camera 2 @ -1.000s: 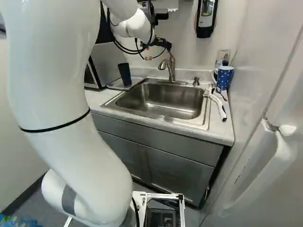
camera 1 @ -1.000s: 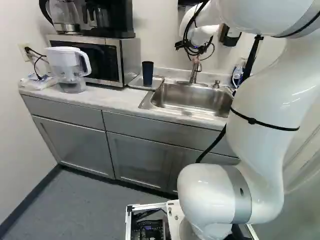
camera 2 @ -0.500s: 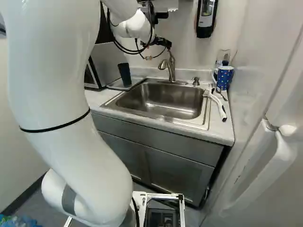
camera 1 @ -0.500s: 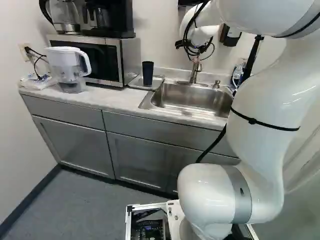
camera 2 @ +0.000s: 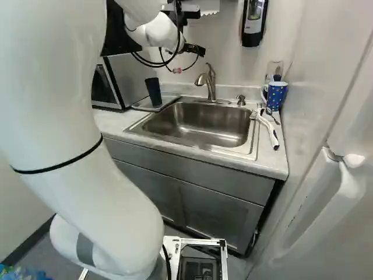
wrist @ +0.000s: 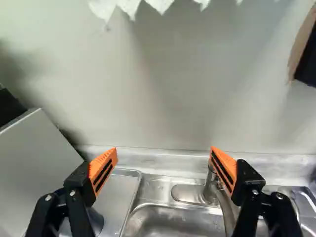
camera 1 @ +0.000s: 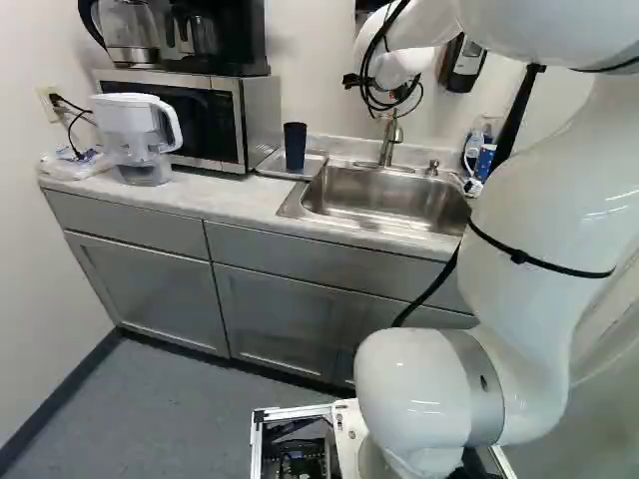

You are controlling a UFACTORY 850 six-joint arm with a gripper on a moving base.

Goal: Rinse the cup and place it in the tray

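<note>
The gripper (camera 2: 195, 51) is up near the wall, left of the faucet top in the right base view. In the wrist view the gripper (wrist: 164, 168) stands wide open, nothing between its orange pads. A dark cup (camera 1: 295, 147) stands upright on the metal tray (camera 1: 264, 168), left of the sink; in the wrist view the cup (wrist: 97, 220) is partly hidden behind one finger, with the tray (wrist: 129, 178) beside it. A blue patterned mug (camera 2: 276, 96) stands on the counter right of the sink (camera 2: 201, 123). The faucet (wrist: 213, 183) shows below the other finger.
A microwave (camera 1: 205, 120) and a white pitcher (camera 1: 140, 140) stand left of the tray. A white brush (camera 2: 269, 131) lies by the sink's right edge. A soap dispenser (camera 2: 254, 22) hangs on the wall. A white door with a handle (camera 2: 335, 198) flanks the counter at the right.
The arm and gripper have shifted left in the right base view, away from the faucet. The blue mug has come into sight beside the arm in the left base view. The base has not moved.
</note>
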